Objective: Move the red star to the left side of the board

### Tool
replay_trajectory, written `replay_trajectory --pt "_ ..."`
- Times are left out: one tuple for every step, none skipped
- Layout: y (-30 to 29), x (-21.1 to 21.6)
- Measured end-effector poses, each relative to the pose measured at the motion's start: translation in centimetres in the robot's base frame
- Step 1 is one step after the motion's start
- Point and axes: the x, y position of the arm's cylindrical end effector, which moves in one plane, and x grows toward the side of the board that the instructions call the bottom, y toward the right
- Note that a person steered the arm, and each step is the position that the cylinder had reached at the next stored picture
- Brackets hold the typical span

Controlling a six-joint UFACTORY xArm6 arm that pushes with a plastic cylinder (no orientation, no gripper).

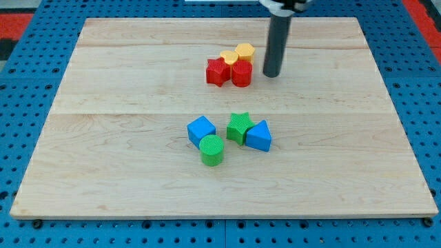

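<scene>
A: Where is my tip [271, 74]?

B: Near the view's top, right of centre, down on the counter [124, 158]. It stands just to the right of the red-and-yellow cluster, close to the red cylinder [241, 74] with a narrow gap between them.

A: And the red star [218, 71]?

B: On the cluster's left end, touching the red cylinder on its right. Behind that pair sit two yellow blocks: a yellow heart [229, 56], low and partly hidden, and a yellow hexagon [244, 52] to its right. All four are packed together in the counter's upper middle, so the red star is not on the left side.

A: Jaws?

B: There are none to tell of; the arm ends in a plain dark rod [275, 45], upright, and it holds nothing.

A: What else lies there?

B: A second group below centre, well apart from the first. A blue cube [200, 129] on the left, a green cylinder [212, 150] touching its lower right, a green star [239, 127] to the right, and a blue wedge-like block [259, 136] pressed against that star's right side.

A: Around the counter?

B: Blue pegboard [27, 124] on all sides, with red patches at the top corners.
</scene>
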Motion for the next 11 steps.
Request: replay_trajectory --pt "-4.9 0.0" --pt "-8.1 0.0" --pt "-12.5 0.0" --pt "-16.0 -1.2" --pt "-18.9 -3.8" --pt "-20.5 -2.5" --pt "-23.5 -1.2" --pt "-26.5 -2.5" --pt "-28.3 -3.7" --pt "-28.6 -3.1" --pt "-29.0 -2.6"
